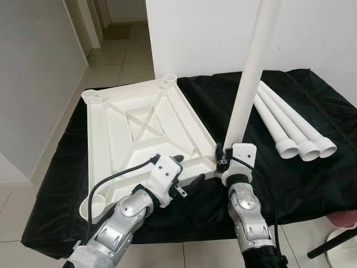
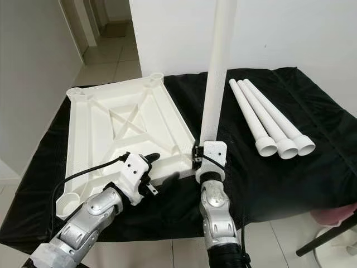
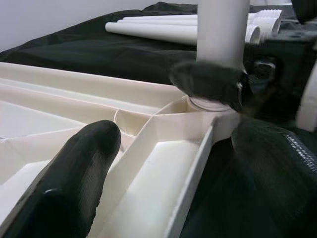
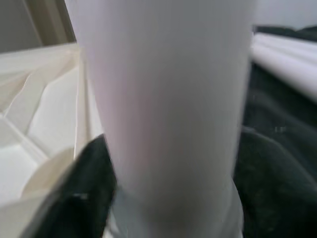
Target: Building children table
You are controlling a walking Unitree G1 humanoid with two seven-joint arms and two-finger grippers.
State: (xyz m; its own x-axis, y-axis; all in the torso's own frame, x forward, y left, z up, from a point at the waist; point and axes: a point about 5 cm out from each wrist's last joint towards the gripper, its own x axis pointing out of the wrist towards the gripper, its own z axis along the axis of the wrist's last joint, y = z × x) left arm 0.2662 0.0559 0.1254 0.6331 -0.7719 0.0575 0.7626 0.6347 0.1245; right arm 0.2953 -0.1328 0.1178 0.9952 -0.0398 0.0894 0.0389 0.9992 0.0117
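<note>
The right gripper has its two black fingers clamped around the foot of a long white plastic tube leg, which stands nearly upright, leaning slightly, with its lower end seated at the near right corner socket of the tabletop. In the right wrist view the tube is pressed close against the camera, with a dark finger on either side of it.

The left gripper has its fingers spread apart, straddling the near edge of the upside-down white plastic tabletop: one finger rests over the ribbed inner side, the other lies outside the rim above the cloth. They close on nothing. This gripper sits just beside the right one, near the same corner.

The tabletop lies underside up, its moulded ribs forming an X across the middle, with round leg sockets at the corners; the two far sockets and the near left one stand open.

Three more white plastic tube legs lie side by side, touching, to the right of the tabletop and apart from it, their flared ends pointing toward the robot.

Everything rests on a black cloth spread over a table on a pale tiled floor, with a white wall behind.
</note>
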